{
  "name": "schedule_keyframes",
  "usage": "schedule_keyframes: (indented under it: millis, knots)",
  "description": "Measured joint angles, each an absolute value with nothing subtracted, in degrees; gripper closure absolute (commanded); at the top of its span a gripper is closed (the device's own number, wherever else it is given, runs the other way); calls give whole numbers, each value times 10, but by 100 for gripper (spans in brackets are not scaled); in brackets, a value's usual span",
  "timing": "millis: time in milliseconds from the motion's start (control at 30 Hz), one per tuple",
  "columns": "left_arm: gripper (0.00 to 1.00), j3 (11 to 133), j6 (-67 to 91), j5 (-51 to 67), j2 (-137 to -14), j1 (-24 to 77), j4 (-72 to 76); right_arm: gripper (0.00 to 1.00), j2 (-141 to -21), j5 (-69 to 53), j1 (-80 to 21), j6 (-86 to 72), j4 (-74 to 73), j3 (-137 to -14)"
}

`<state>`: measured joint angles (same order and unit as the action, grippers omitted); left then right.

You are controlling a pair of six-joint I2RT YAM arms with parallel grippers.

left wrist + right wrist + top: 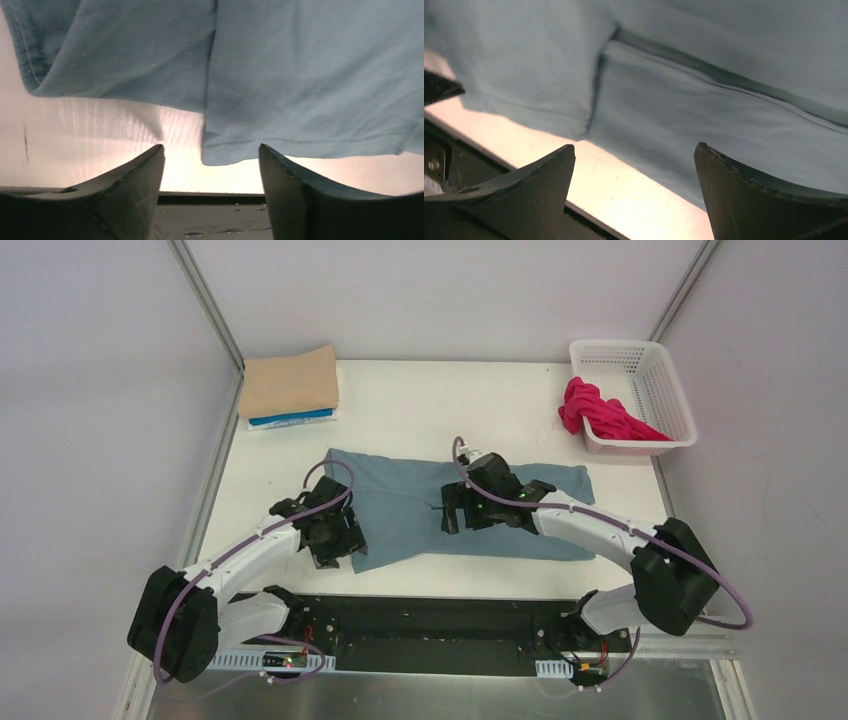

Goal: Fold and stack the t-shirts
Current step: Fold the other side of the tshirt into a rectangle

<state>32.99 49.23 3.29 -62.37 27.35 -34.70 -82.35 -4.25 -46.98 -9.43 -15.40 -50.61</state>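
The left tool (335,538) (210,150) sits low over the bench (400,400) with its jaws apart, clamped on nothing. In its own wrist view the dark fingers (125,192) frame a gap of bare bench, and the stitched hem corner of the teal-blue t-shirt (400,490) (310,75) lies just ahead of that gap, apart from both tips. The cloth spreads on beyond the tool and off to its right. A vertical edge in the cloth runs away from the tool, straight ahead of the gap.

Well beyond this tool and a little to its left, at the bench's far corner, a folded tan t-shirt (290,380) lies on top of a bright blue t-shirt (290,420) — only the blue one's near edge shows.

The teal-blue t-shirt lies flat in a wide band across the middle of the bench, reaching from the left tool past the right one.

The right tool (455,515) (634,150) is over the middle of that band, jaws likewise apart and holding nothing. Its wrist view shows the shirt (704,110) ahead of and beneath the fingertips, with a dark seam crossing it on a slant. A strip of bare bench lies between the left tip and the cloth's near edge.

Far beyond the right tool and to its right, a magenta-red t-shirt (600,412) lies bunched — partly inside a white lattice basket (660,348), partly spilling over its left rim onto the bench.
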Motion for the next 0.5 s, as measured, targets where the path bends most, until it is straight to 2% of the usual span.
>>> schedule_keyframes:
  millis: [100,233,267,400,500]
  knots:
    - [56,321,504,24,-637,274,-341,7,-792,-15,-435,-122,-147,-474]
    - [84,317,517,23,-663,274,-315,7,-766,10,-410,-141,-148,-445]
    - [89,317,520,23,-669,274,-306,7,-762,12,-407,-144,-149,-441]
    - [100,321,522,26,-686,274,-288,7,-752,17,-396,-151,-150,-431]
    - [100,323,523,22,-686,274,-289,7,-752,22,-389,-155,-151,-424]
